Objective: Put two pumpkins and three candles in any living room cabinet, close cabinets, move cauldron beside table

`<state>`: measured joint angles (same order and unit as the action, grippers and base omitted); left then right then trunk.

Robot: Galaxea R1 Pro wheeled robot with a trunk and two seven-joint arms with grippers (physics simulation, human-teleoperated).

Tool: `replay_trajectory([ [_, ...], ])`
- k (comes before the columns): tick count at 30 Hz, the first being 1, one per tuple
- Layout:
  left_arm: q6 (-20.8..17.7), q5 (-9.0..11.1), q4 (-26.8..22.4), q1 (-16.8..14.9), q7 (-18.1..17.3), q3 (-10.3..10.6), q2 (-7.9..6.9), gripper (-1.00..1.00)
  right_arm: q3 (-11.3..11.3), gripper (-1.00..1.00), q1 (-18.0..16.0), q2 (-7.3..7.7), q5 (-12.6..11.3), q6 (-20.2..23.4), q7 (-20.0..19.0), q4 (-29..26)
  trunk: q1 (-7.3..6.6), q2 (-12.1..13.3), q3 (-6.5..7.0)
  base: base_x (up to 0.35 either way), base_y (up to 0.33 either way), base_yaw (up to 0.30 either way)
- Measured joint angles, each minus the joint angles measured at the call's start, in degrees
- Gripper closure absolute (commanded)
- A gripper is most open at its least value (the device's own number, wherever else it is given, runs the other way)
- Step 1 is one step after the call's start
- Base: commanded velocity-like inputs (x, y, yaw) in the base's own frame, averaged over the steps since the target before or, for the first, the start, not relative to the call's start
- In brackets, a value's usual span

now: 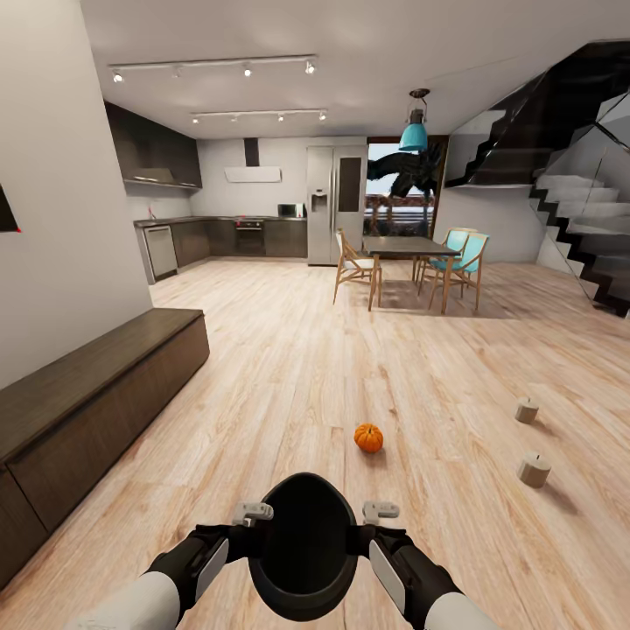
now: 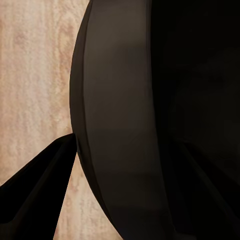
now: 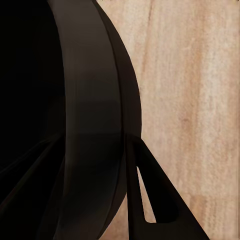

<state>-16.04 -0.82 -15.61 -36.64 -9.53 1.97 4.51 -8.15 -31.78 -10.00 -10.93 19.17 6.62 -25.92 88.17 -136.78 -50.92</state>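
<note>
Both grippers, left gripper (image 1: 252, 512) and right gripper (image 1: 381, 510), clamp the black cauldron (image 1: 303, 547) by its rim at bottom centre, presumably for carrying. One pumpkin (image 1: 368, 437) lies mid-frame; two candles (image 1: 533, 470) at right.

Cauldron (image 1: 302, 547) held up – pumpkin (image 1: 368, 437), two candles (image 1: 533, 470) on floor

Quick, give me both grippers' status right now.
Left gripper: shut on the cauldron, gripping its rim from the left side.
Right gripper: shut on the cauldron, gripping its rim from the right side.
</note>
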Motion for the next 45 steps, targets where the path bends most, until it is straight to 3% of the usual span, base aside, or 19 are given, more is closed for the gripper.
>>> replay_trajectory([
  [8, 0.02, -0.23, 0.02, 0.01, -0.01, -0.05, 0.00, 1.00, 0.03, 1.00, 0.00, 0.00, -0.11, -0.35, -0.11, 0.32, 0.00, 0.00, 0.00, 0.000, 0.000, -0.008],
  [27, 0.05, -0.19, 0.01, 0.00, 0.00, -0.04, 0.01, 1.00, 0.20, 1.00, 0.01, 0.00, 0.18, -0.28, -0.27, 0.23, -4.17, 7.61, 3.67, 0.000, 0.000, -0.103],
  [45, 0.06, -0.14, -0.07, -0.01, -0.02, -0.06, 0.02, 1.00, 0.23, 1.00, 0.02, 0.00, 0.24, -0.17, -0.19, 0.03, -8.12, 14.83, 6.90, 0.000, 0.000, -0.262],
])
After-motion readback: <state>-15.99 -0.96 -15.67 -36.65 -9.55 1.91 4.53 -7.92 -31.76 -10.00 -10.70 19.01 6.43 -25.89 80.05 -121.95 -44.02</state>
